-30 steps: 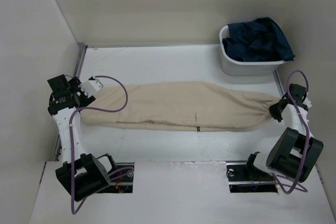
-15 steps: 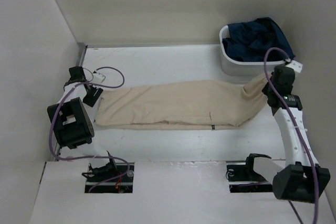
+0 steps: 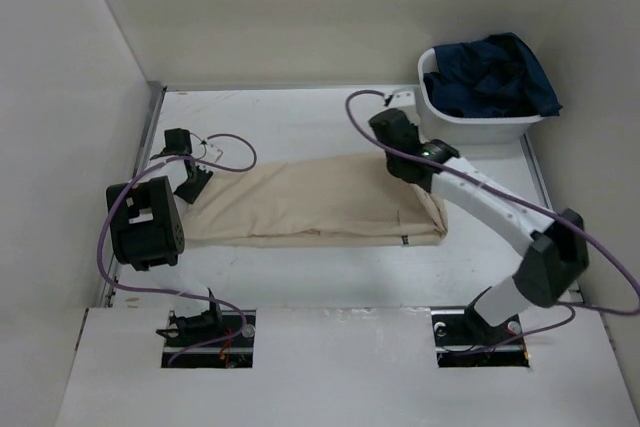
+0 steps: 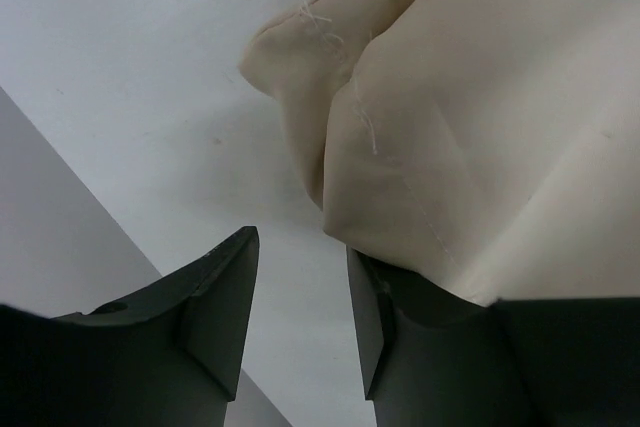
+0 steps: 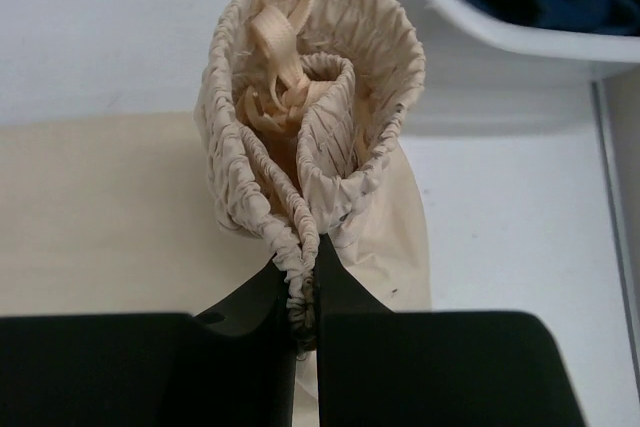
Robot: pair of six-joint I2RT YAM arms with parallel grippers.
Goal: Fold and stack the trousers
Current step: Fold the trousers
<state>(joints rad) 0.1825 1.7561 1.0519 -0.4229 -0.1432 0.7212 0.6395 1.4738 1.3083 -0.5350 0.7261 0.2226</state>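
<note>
Lying lengthwise across the white table, the trousers show a small dark tag on the near seam, close to where the cloth doubles back at the right. The right arm crosses that fold and hides part of it. At the left end, the left gripper has its jaws parted with bare table showing between them. A hem corner rests against one finger, outside the gap and not clamped. From above, these fingers are too small to make out. Farther back, the right gripper is pinched tight on the gathered waistband and holds it above the right part of the trousers. Its fingertips are hidden under the wrist in the top view. Beyond it stands a white basket of dark blue clothes.
</note>
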